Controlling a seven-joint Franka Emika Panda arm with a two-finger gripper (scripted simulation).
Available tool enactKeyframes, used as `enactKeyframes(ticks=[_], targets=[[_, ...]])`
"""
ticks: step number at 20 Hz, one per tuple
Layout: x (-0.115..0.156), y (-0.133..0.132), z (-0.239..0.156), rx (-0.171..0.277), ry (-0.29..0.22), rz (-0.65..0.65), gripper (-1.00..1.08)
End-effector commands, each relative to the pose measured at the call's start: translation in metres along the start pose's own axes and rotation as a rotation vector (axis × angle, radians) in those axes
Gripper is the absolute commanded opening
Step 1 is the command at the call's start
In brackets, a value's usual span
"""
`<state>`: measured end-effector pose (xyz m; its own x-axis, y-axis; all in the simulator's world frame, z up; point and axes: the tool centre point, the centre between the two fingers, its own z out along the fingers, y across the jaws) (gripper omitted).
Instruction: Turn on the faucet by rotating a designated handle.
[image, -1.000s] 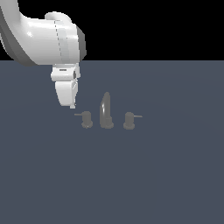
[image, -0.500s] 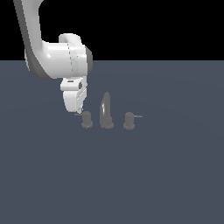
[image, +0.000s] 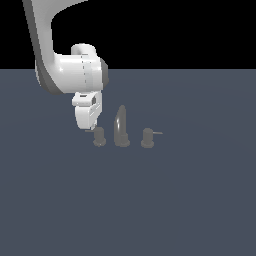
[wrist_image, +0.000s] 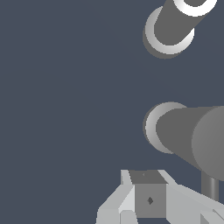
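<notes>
Flat, even simulator lighting in both views; dim overall, no cast shadows on the slate-blue floor (image: 190, 200). Above the floor's far edge, pure black backdrop. White arm (image: 75, 75) is the brightest thing, softly shaded darker on its underside, suggesting light from above. Faucet (image: 121, 127) reads dull grey, low contrast against the floor. Edges crisp, no blur or glare; wrist view close-up, base rims lit pale.

Non-task stuff: just the bench (image: 190, 200).
Flat, uniform dark slate-grey surface, runs edge to edge in the exterior view; solid black background above its far edge.
</notes>
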<state>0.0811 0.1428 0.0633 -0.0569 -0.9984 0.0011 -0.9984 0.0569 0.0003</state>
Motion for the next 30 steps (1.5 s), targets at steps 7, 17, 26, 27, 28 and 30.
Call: enactKeyframes(ticks=[7, 17, 26, 27, 28, 30], targets=[[-0.009, 0.016, 0.000, 0.000, 0.000, 0.001, -1.00], [-0.011, 0.032, 0.000, 0.008, -0.002, 0.008, -1.00], [-0.008, 0.061, 0.000, 0.002, -0.001, 0.003, -1.00], [-0.008, 0.064, 0.000, 0.001, -0.001, 0.003, -1.00], [-0.008, 0.068, 0.000, 0.001, -0.001, 0.002, -1.00], [-0.014, 0.060, 0.000, 0.012, -0.010, -0.002, -1.00]])
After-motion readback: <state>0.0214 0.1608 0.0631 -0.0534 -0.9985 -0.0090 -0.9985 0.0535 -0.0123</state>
